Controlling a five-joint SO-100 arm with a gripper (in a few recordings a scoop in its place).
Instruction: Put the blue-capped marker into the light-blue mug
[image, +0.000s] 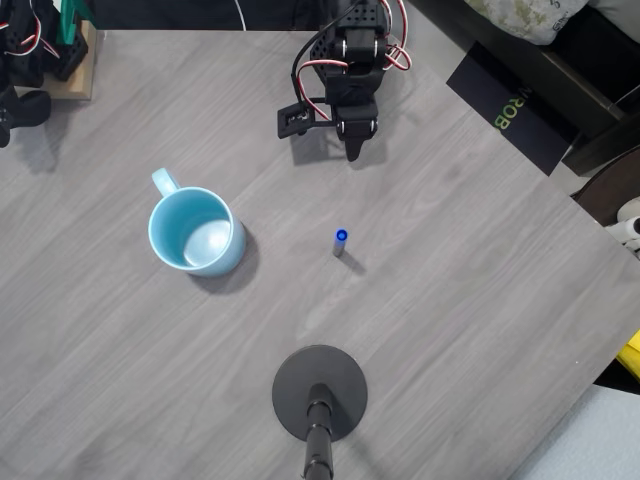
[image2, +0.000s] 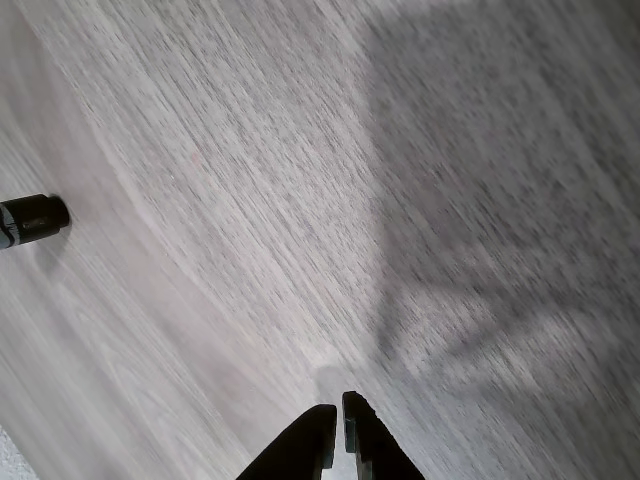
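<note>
Mug without contents, marker apart

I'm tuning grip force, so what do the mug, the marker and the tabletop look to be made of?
The light-blue mug looks like glazed ceramic: thick rim, glossy sheen inside. The blue-capped marker, standing on end, seems smooth plastic, with a bright cap and a dark barrel end in the wrist view. The table shows matte grey wood grain, probably laminate.
</note>
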